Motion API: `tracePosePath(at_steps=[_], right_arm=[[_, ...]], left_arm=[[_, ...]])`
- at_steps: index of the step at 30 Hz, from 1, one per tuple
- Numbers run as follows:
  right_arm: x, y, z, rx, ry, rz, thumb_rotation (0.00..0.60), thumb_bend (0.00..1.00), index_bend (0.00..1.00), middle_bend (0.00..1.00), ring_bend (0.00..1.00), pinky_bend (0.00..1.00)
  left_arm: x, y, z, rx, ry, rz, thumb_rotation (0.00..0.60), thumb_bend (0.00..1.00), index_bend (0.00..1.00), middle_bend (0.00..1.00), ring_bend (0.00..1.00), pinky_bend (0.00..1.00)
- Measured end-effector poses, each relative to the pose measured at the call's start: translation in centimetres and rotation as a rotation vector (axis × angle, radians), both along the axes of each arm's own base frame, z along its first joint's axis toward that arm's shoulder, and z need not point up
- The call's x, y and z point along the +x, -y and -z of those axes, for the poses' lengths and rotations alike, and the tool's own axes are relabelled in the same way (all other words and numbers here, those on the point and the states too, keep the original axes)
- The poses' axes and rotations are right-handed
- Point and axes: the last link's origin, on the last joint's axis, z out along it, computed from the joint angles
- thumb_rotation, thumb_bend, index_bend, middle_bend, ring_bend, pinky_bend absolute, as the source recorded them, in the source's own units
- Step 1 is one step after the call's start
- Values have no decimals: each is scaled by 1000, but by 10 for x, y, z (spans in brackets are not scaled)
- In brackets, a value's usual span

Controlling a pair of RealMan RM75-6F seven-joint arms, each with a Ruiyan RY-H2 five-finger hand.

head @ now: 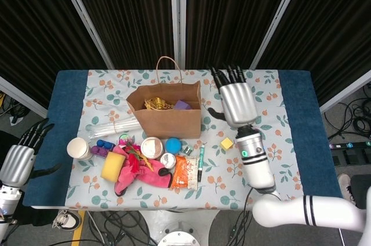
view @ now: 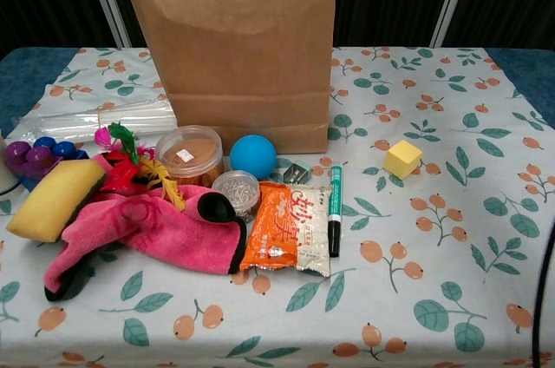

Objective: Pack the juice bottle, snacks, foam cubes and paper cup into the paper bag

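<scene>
Your right hand (head: 236,102) hangs just right of the paper bag (head: 165,115), fingers spread, holding nothing. Inside the bag you can see a purple foam cube (head: 182,105) beside a gold snack pack (head: 156,104). The yellow foam cube (view: 402,159) sits on the table right of the bag, below your hand. The orange snack packet (view: 285,229) lies in front of the bag, a green marker (view: 335,208) just beside it. The paper cup (head: 78,148) stands well left of the bag. Your left hand (head: 20,161) idles off the table's left edge, released, fingers apart.

Lab (black curtains (head: 127,14), floor cables (head: 353,118)).
</scene>
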Motion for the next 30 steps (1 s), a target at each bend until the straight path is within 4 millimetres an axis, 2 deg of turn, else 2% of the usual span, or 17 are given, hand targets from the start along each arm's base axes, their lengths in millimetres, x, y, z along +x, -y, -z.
tracePosePath(at_steps=[3,6,11,15,18,22,30], right_arm=[[-39,-10,-2,11,-51,68,600,1,226,368,203,28],[-68,-18,5,55,-115,113,600,12,273,399,233,58],[-107,-23,30,167,-273,122,600,45,279,390,228,68],[-137,-21,57,250,-419,94,600,50,282,355,177,57],[-149,-23,81,312,-484,65,600,50,281,344,163,52],[-150,-25,106,366,-517,40,600,50,271,331,152,46],[-147,-22,128,375,-527,34,600,53,270,331,152,45]], left_arm=[[1,-1,3,-7,1,2,600,89,134,102,63,156],[1,-1,5,-12,1,2,600,89,134,103,62,156],[2,-1,4,-5,1,2,600,89,135,102,63,157],[3,-1,2,-1,-1,4,600,90,134,102,63,156],[3,-1,2,1,0,3,600,90,134,103,62,156],[3,-1,2,-1,1,5,600,90,134,103,62,156],[0,1,0,4,2,-1,600,90,134,102,63,157]])
